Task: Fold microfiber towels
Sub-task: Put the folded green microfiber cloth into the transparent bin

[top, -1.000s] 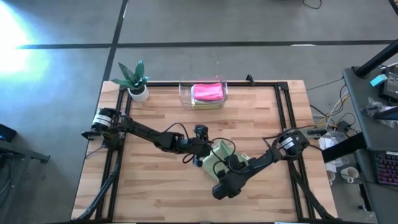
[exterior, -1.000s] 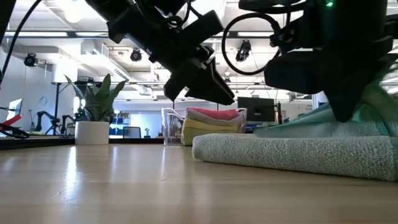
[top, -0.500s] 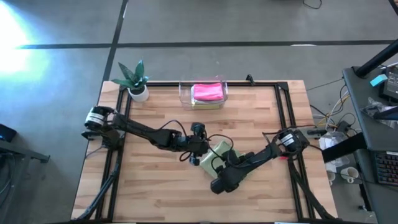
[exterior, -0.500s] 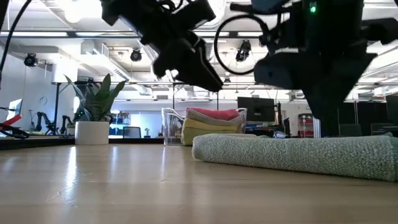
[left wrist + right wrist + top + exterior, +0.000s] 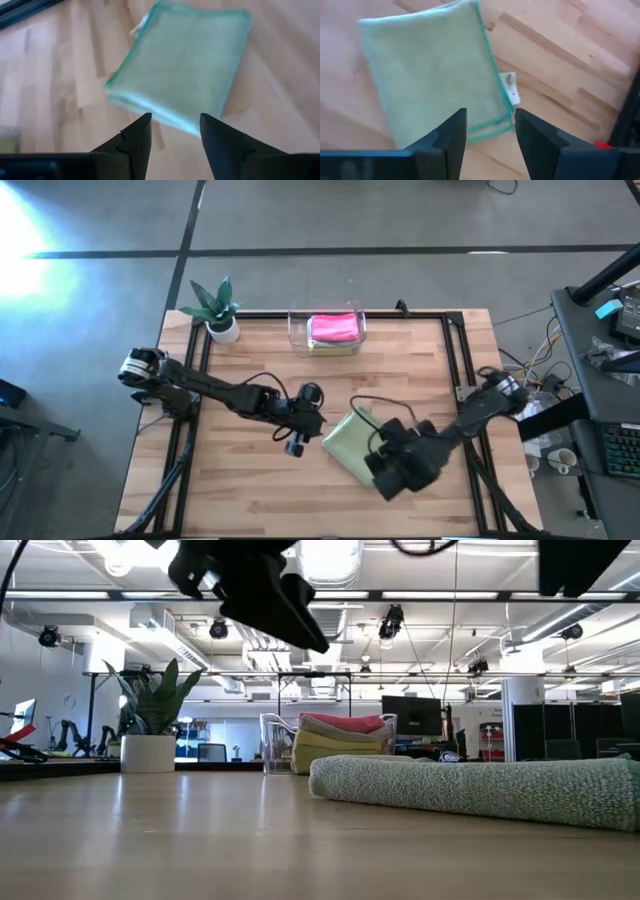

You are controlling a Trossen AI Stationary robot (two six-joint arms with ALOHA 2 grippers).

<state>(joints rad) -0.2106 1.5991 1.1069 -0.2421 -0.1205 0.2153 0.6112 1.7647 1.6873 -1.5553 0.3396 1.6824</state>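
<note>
1 folded towel, 2 open claws

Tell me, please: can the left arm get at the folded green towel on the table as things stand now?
Probably yes. The left gripper hangs open above the table just beside the folded sage green towel, with only bare wood between them. The right gripper, also open, hovers at the towel's other edge, so it could crowd that side.

Left arm stretched across from its side, wrist near the middle, left gripper lifted, fingers parted with nothing between; right arm angled in opposite, right gripper raised too, jaws apart, empty.
</note>
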